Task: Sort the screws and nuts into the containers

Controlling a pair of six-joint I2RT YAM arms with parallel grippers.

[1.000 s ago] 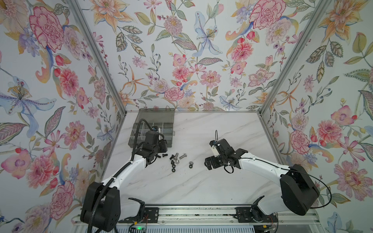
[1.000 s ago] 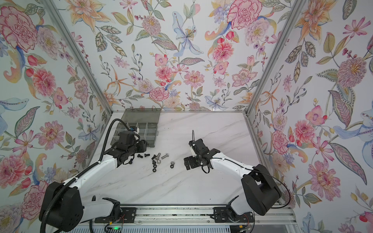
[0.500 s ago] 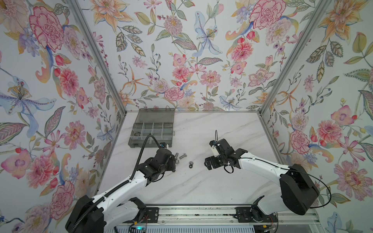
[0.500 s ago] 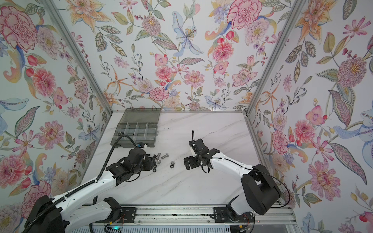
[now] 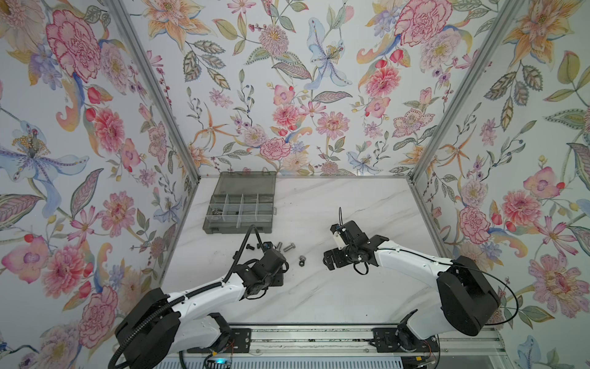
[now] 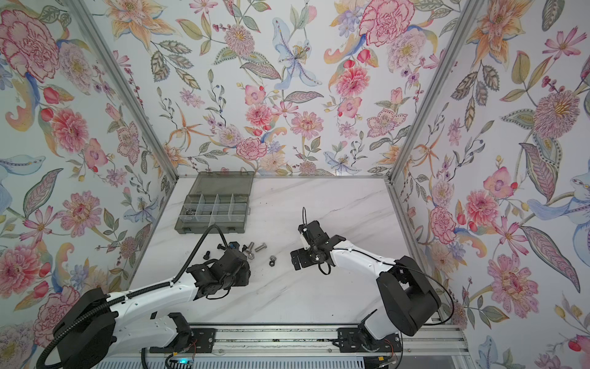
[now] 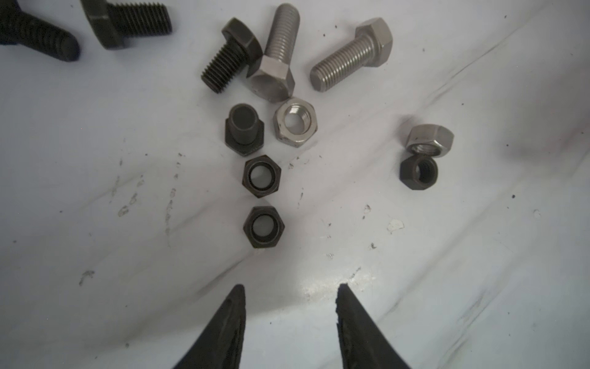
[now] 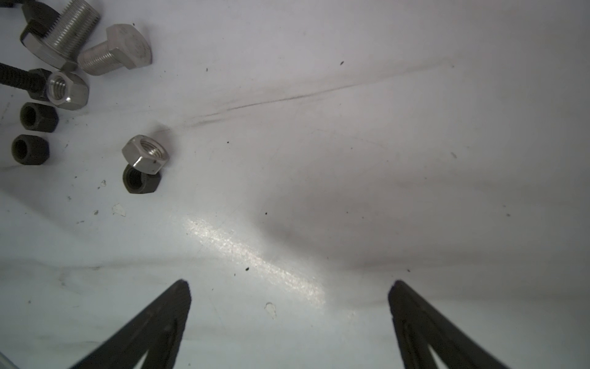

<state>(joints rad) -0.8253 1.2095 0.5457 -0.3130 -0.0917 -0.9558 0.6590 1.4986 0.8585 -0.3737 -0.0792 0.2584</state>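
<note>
Loose on the marble, in the left wrist view, lie silver screws (image 7: 351, 56), black screws (image 7: 230, 56), silver nuts (image 7: 295, 123) and black nuts (image 7: 263, 226). My left gripper (image 7: 290, 289) hovers just short of the nearest black nut, open and empty. Off to the side a silver nut (image 8: 145, 153) leans on a black one (image 8: 139, 182). My right gripper (image 8: 290, 284) stands wide open over bare table, to the right of that pair (image 5: 301, 260). The grey containers box (image 5: 238, 228) sits open at the back left, a few parts in its left cells.
The box's lid (image 6: 223, 183) lies flat against the back wall. Floral walls close in the back, left and right sides. A metal rail (image 5: 319, 338) carrying both arm bases runs along the front edge. The left arm's cable (image 5: 252, 236) loops over the screws.
My left arm has swung from the front of the box toward the table's front, over the loose pile, and its jaws have narrowed a little. The right arm has stayed still.
</note>
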